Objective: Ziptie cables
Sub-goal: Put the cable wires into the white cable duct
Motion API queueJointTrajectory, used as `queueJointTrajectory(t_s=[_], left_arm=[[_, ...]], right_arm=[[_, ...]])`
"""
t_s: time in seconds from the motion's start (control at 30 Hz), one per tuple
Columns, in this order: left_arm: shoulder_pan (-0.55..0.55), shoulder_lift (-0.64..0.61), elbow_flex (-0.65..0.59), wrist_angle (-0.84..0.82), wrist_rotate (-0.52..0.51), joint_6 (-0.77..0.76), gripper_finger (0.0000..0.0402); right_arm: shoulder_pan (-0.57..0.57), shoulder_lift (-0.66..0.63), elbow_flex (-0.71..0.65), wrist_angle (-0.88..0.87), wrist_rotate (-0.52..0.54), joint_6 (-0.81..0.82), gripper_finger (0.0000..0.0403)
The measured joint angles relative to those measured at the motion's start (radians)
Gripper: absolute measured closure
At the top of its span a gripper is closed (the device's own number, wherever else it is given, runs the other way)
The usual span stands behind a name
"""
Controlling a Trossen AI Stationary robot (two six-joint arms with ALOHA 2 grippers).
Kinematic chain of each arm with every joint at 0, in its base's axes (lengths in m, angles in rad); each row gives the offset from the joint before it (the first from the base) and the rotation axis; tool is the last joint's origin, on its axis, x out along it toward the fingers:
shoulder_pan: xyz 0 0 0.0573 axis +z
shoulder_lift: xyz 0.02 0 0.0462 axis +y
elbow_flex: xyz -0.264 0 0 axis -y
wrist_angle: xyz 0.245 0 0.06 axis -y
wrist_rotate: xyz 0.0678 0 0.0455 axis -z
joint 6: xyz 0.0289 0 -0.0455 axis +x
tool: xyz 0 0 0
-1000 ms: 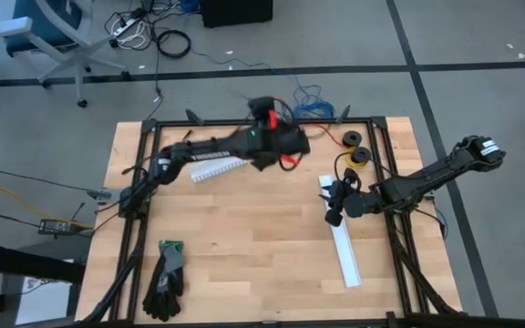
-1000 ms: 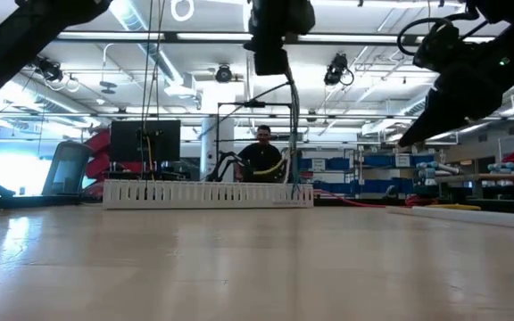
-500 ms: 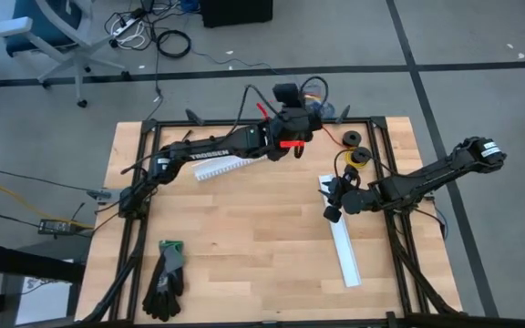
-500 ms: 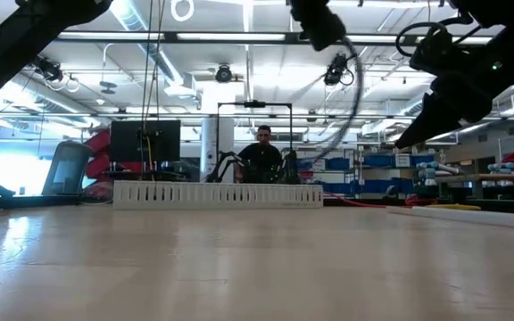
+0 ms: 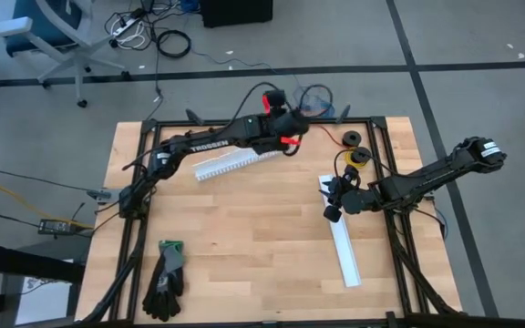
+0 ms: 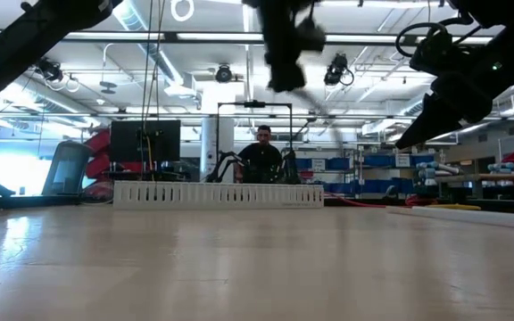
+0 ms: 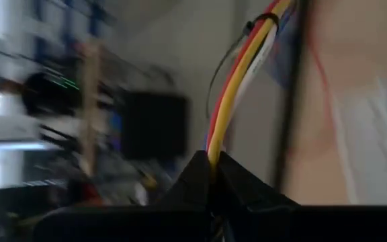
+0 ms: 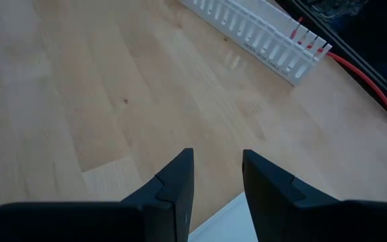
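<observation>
The cables point(image 7: 237, 87), a bundle of thin yellow, orange, red and pale wires, rise straight out from between the tips of the left gripper point(image 7: 211, 163), whose fingers point(image 7: 195, 176) are pinched closed on them; a thin dark tie loops around the bundle farther up its length. In the overhead view that left gripper point(image 5: 285, 117) sits at about twelve o'clock on the table point(image 5: 244, 246), at its far edge, and a dark loop of wire shows beside it over the floor; how the bundle runs from there cannot be made out. In the level view it hangs high above the table top. Just below it, toward eleven o'clock, lies a white slotted channel piece point(image 5: 232, 162), tilted on the wood. The right gripper point(image 5: 332, 209) is held at about three o'clock, near the upper end of a second white channel strip point(image 5: 344, 240) that runs toward five o'clock; its fingers point(image 8: 172, 188) stand partly apart with nothing between them, bare wood showing in the gap. Two small dark spools point(image 5: 355, 148) sit near one o'clock. A pair of dark gloves point(image 5: 165, 278) with green cuffs lies at about seven o'clock. A person point(image 6: 263, 153) sits in the room beyond the table.
</observation>
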Motion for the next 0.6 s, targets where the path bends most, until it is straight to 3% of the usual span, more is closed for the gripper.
queueJointTrajectory(t_s=[0.1, 0.4, 0.6], left_arm=[[0.017, 0.002, -0.037, -0.163, 0.085, -0.104, 0.0387], [0.021, 0.002, -0.15, -0.15, 0.26, -0.124, 0.0387], [0.021, 0.002, -0.179, -0.268, 0.197, -0.16, 0.0387]], right_arm=[[0.0, 0.0, 0.0, 0.0, 0.0, 0.0, 0.029], [-0.007, 0.0, 0.0, 0.003, 0.018, 0.02, 0.029], [-0.007, 0.0, 0.0, 0.003, 0.018, 0.032, 0.029]])
